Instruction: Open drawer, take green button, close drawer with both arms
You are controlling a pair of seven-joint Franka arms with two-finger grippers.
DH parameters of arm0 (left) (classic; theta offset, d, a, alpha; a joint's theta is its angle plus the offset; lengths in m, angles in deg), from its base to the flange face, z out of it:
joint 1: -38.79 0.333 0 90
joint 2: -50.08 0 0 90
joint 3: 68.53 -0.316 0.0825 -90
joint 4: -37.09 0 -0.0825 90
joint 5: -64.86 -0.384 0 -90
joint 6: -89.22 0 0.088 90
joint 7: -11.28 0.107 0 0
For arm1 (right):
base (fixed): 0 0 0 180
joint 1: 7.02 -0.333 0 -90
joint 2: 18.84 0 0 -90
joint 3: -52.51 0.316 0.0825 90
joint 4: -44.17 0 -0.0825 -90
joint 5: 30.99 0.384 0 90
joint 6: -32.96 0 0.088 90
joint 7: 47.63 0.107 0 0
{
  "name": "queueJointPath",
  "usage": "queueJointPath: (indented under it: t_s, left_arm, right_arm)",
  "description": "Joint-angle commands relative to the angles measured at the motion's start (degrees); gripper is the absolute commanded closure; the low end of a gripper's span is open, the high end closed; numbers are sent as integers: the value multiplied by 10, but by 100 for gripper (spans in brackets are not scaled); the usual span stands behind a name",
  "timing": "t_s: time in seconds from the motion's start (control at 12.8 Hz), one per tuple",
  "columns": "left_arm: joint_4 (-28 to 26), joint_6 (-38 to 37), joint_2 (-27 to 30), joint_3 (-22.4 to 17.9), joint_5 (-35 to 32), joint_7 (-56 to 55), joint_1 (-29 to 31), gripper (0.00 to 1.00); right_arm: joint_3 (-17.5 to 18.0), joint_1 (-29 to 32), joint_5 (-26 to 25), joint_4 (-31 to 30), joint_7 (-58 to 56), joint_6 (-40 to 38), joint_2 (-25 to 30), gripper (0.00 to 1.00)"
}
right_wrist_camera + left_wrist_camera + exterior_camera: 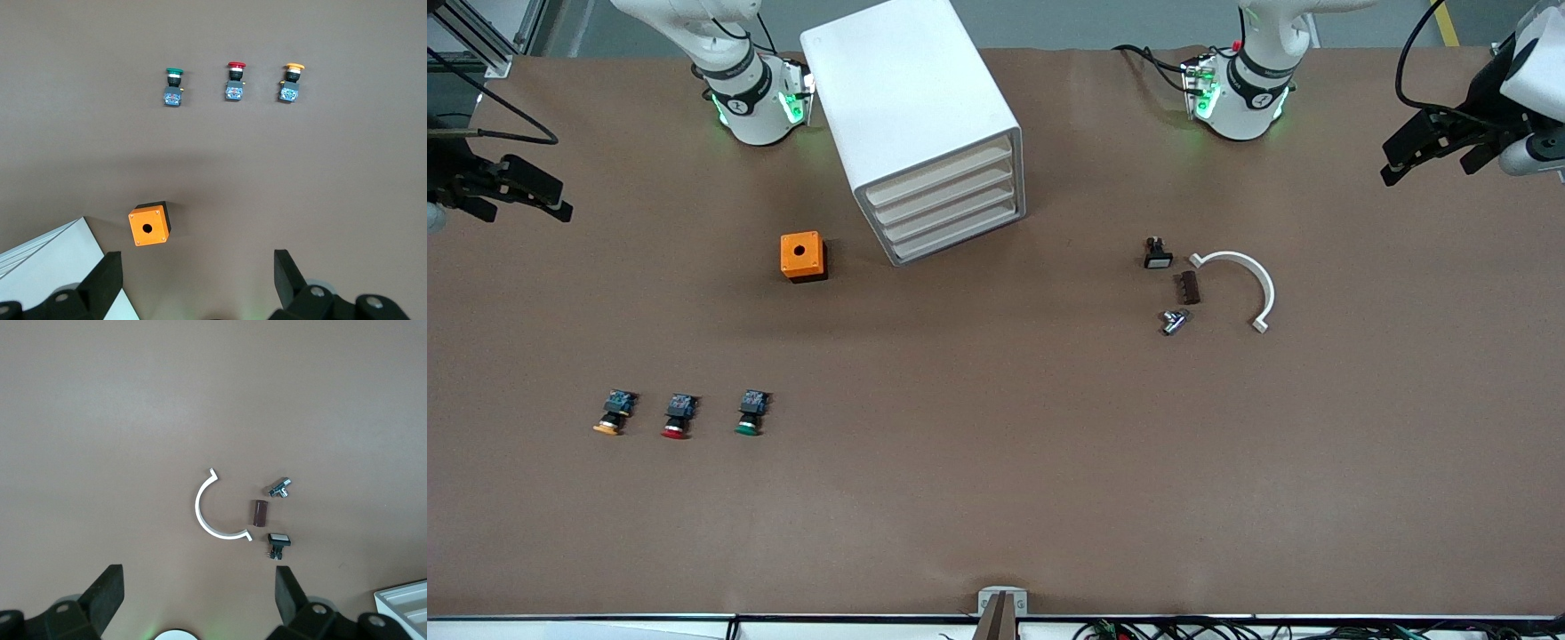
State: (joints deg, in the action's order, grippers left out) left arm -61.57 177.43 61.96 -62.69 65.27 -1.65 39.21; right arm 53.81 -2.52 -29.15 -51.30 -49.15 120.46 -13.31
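Four stacked drawers in one white cabinet (925, 124), all shut; the drawer (960, 238) of interest is the lowest, shallow and off-white; three push buttons in a row nearer the front camera, toward the right arm's end: the button (751, 413) with green cap, black body and blue rear block, beside a red-capped button (679, 417) and an orange-capped button (614, 415); one orange box (802, 256) beside the cabinet; one white curved clip (1240, 283) near three small parts; left gripper (1432, 151) and right gripper (511, 191) wide open, empty, at the table's ends
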Motion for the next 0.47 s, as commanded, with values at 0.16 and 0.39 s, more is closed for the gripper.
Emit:
queueJointPath:
  t_s: [0.16, 0.39]
  left_arm:
    - [35, -15, -21, 6, -16, 6, 8, 0]
    - [37, -15, -24, 7, -31, 7, 5, 0]
  right_arm:
    - [1, 2, 1, -15, -2, 12, 15, 0]
    - [1, 3, 1, -14, -2, 20, 17, 0]
